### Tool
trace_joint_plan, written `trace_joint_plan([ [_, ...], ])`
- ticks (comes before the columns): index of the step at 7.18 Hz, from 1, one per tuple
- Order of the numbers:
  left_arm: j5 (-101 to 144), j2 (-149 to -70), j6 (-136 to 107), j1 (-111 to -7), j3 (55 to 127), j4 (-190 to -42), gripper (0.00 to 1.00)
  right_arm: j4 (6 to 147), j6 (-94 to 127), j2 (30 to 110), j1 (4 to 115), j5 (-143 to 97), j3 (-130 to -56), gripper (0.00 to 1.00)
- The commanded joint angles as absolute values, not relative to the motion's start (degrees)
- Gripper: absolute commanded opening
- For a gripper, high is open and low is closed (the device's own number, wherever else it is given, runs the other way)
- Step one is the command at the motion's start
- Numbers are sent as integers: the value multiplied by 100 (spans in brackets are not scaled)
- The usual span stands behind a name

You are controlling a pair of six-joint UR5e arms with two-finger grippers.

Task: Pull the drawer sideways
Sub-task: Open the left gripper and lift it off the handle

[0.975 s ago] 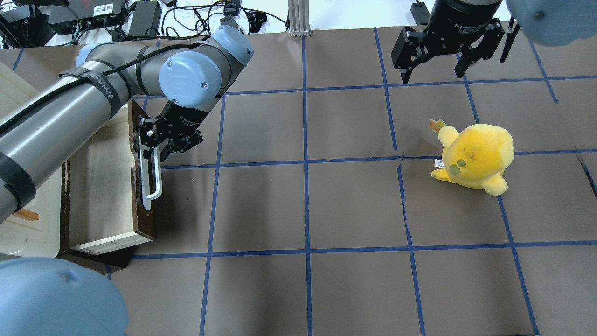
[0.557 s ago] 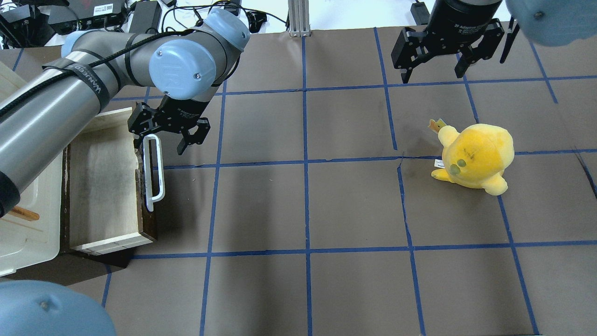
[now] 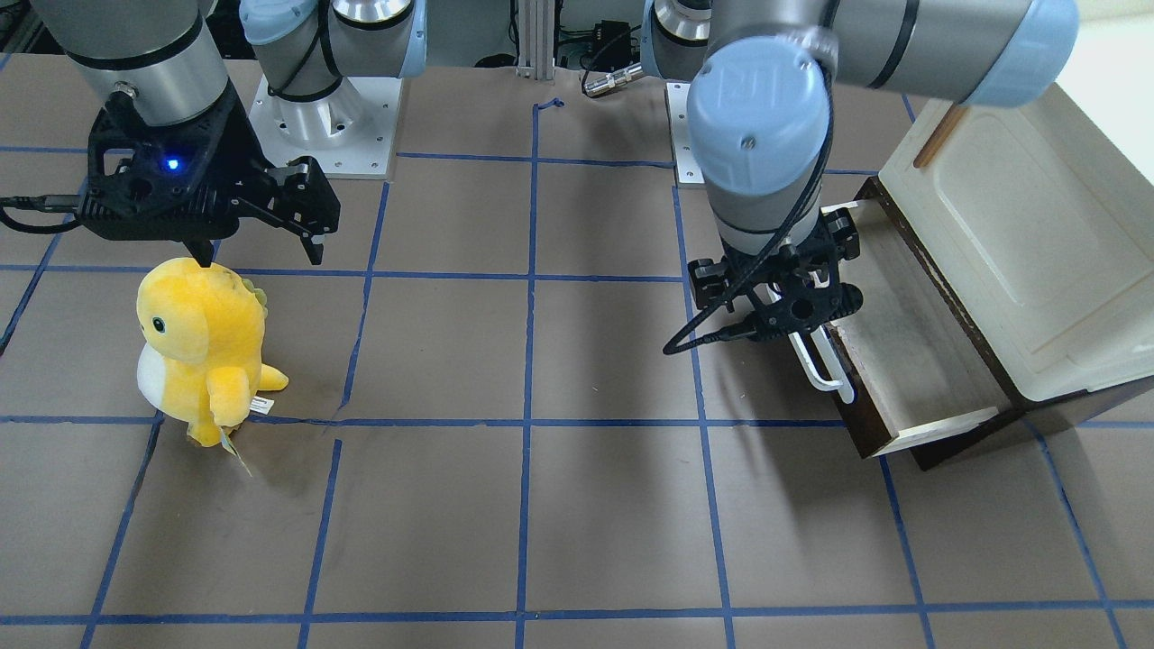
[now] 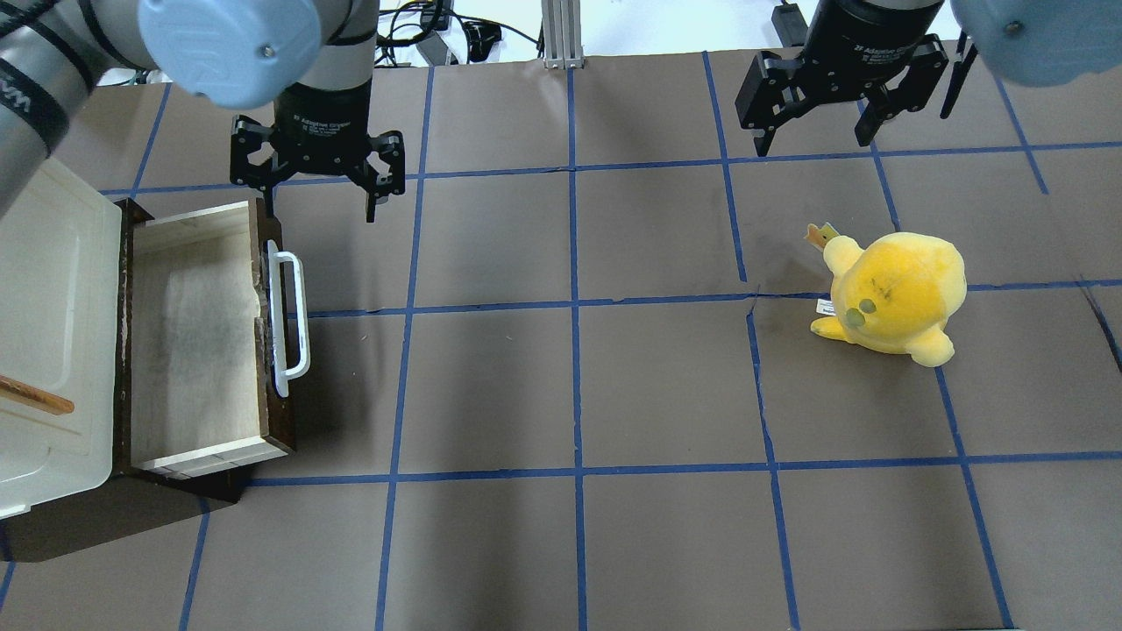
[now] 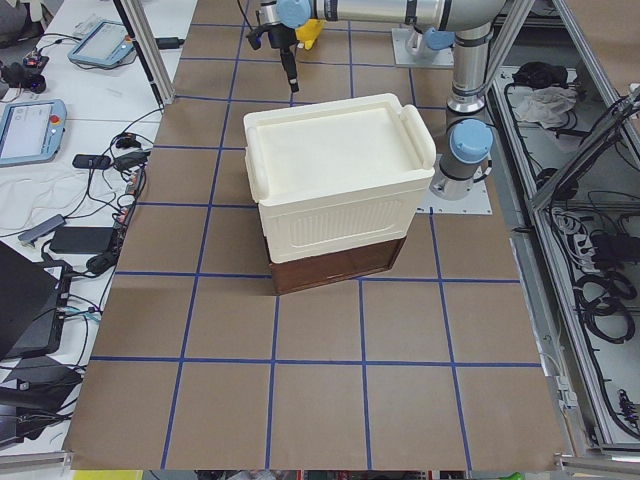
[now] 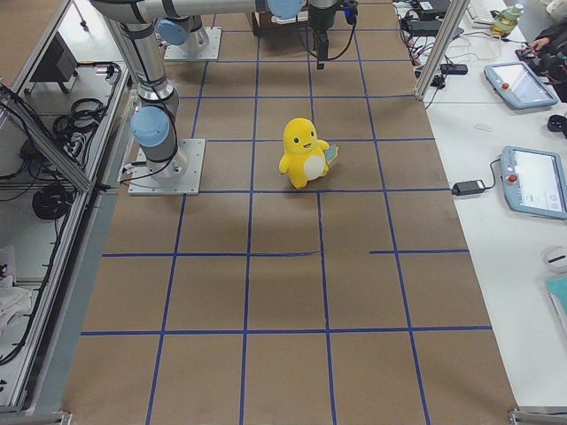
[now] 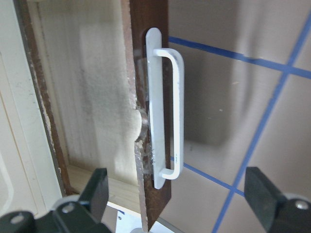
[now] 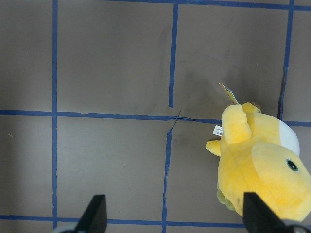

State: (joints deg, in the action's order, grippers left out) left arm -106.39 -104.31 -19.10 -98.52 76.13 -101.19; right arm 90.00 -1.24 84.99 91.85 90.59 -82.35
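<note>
Drawer [image 4: 188, 324]: one, out (one handle [image 7: 154, 107]); left tool [image 4: 317, 206], right tool [image 4: 811, 145] spread.

Plush toy [image 4: 890, 294]: yellow, with a white belly and a dark eye; stands upright on the robot's right half of the counter, with a small paper tag at its foot.
Counter [image 4: 666, 386]: covered in brown paper and marked into squares by blue tape lines [image 4: 574, 394].
Paper tear [image 4: 754, 307]: a short split in the covering, just beside the plush toy.
Cabinet body [image 4: 48, 289]: cream-white with a moulded lid, at the robot's left end of the counter.
Wood strip [image 4: 33, 397]: brownish, lying on the cabinet lid.
Side tables: screen pendants [image 6: 536, 181] and cables.
Far edge: power bricks and tangled cables [image 4: 386, 26], plus an aluminium post [image 4: 561, 31].
</note>
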Motion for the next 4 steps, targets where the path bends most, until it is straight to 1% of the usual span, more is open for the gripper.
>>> trace_joint_plan([
  [1, -10222, -9995, -717, -9477, 7435, -10020, 100, 9000, -123, 8499, 9185, 9061, -8235, 100],
  [3, -9102, -9599, -642, -9212, 7627, -10125, 100, 9000, -123, 8499, 9185, 9053, -8235, 100],
  [4, -9201, -9493, -485, -9107, 7759, -10021, 100, 9000, -123, 8499, 9185, 9061, -8235, 100],
])
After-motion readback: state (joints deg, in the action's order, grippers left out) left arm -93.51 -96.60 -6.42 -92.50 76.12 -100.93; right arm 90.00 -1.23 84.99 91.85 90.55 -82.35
